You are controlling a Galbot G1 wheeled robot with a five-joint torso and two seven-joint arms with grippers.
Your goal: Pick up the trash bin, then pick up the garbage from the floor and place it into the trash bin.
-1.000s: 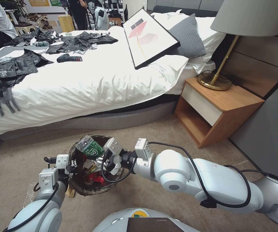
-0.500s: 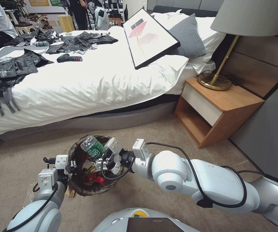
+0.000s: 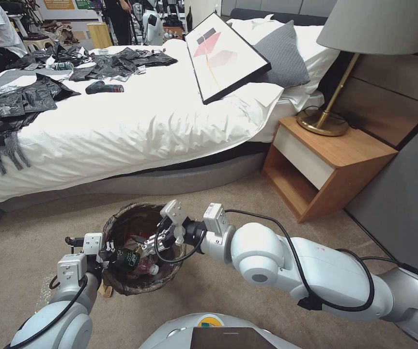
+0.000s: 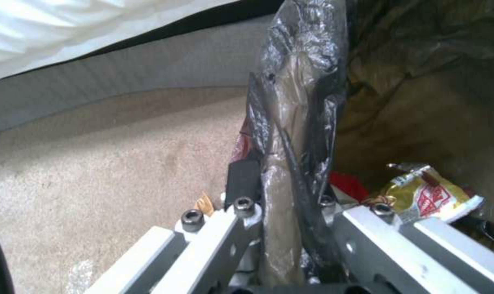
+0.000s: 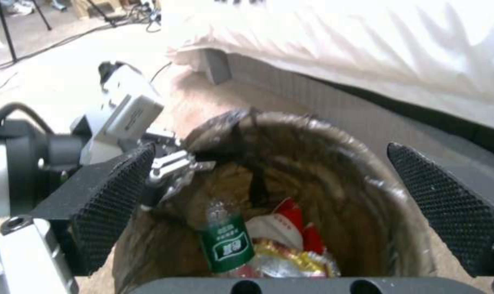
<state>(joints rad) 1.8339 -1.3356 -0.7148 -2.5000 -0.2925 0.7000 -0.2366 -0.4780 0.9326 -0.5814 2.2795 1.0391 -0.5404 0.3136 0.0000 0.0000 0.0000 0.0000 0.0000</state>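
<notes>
Beige carpet lies under you, with your left hand (image 3: 106, 256) clamped on the near-left rim of the trash bin (image 3: 121, 286). Your right hand (image 3: 156, 238) hangs wide open over the bin's mouth, holding nothing. Inside lies the green-labelled bottle (image 5: 224, 243) on red and gold wrappers (image 5: 290, 241). Beyond stands the bed (image 3: 121, 131).

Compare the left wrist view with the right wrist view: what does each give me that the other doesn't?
Left wrist view alone: the left gripper shut on the round trash bin's rim with its dark translucent liner, and a yellow-and-red foil wrapper close inside.

Right wrist view alone: the right gripper open above the bin's mouth, and the small green-labelled plastic bottle lying inside among red-and-white snack packets.

Both: the bin's inside, the beige carpet and the grey bed base.
</notes>
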